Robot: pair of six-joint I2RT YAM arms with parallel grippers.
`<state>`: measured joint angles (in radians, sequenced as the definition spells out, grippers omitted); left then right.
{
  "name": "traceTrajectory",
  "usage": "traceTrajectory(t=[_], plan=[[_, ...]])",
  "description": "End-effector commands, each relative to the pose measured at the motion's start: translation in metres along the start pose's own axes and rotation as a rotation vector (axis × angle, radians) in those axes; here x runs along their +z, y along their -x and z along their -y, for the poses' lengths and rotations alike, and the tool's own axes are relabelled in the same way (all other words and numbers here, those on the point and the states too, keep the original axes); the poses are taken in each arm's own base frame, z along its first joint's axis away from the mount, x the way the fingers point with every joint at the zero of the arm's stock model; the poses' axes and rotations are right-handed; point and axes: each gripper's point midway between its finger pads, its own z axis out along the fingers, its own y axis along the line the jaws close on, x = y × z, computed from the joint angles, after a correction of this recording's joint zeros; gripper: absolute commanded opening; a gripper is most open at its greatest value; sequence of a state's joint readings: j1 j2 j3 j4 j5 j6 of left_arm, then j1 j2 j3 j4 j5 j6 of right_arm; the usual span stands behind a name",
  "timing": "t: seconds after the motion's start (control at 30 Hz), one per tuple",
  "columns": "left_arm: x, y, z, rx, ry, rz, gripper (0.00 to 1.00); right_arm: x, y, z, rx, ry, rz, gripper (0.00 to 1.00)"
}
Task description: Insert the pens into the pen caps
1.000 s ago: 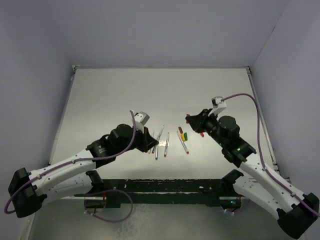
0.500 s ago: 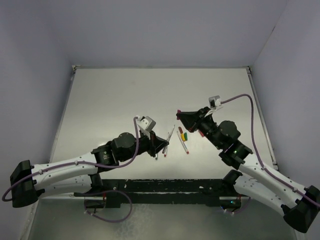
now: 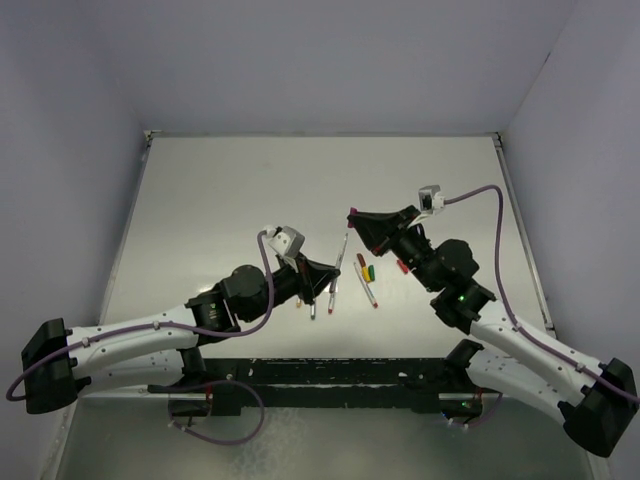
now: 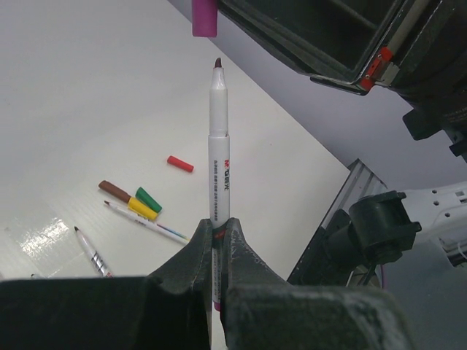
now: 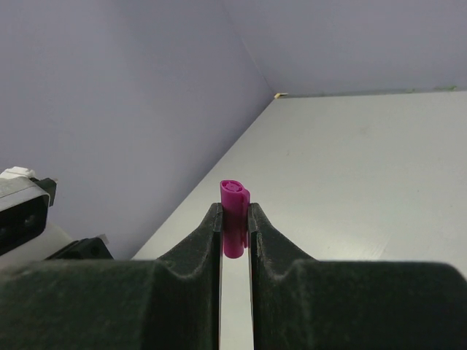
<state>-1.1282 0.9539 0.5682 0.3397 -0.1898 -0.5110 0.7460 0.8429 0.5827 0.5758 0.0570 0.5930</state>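
Note:
My left gripper (image 4: pixel 217 224) is shut on the lower part of a white pen (image 4: pixel 219 146), which stands upright with its dark tip pointing up. In the top view this pen (image 3: pixel 342 255) rises from the left gripper (image 3: pixel 328 278) toward the right gripper (image 3: pixel 356 217). My right gripper (image 5: pixel 234 211) is shut on the magenta pen cap (image 5: pixel 235 205). That cap (image 4: pixel 205 16) hangs just above the pen tip, a small gap apart and slightly left of it.
On the table lie a dark red cap (image 3: pixel 361 259), a yellow cap (image 3: pixel 365 270), a green cap (image 3: pixel 371 271) and a red cap (image 3: pixel 402 268). Loose pens (image 3: pixel 368 290) (image 3: pixel 330 300) lie beside them. The right arm's body (image 4: pixel 328 36) looms close over the pen.
My left gripper has lifted the pen off the table and tilted it up toward the right gripper. The right gripper has moved left and higher with the magenta cap.

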Motion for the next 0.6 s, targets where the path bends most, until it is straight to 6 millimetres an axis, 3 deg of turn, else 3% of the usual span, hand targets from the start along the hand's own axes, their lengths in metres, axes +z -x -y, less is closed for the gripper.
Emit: traceTrajectory(t=[0.0, 0.27, 0.57], plan=[[0.002, 0.023, 0.005, 0.008, -0.007, 0.092, 0.0, 0.003, 0.026, -0.023, 0.032, 0.088, 0.094, 0.0], [0.002, 0.024, 0.001, 0.01, 0.012, 0.099, 0.0, 0.0, 0.028, -0.031, 0.067, 0.125, 0.096, 0.0], [0.002, 0.026, 0.002, 0.01, 0.008, 0.103, 0.0, 0.002, 0.018, -0.029, 0.08, 0.13, 0.07, 0.0]])
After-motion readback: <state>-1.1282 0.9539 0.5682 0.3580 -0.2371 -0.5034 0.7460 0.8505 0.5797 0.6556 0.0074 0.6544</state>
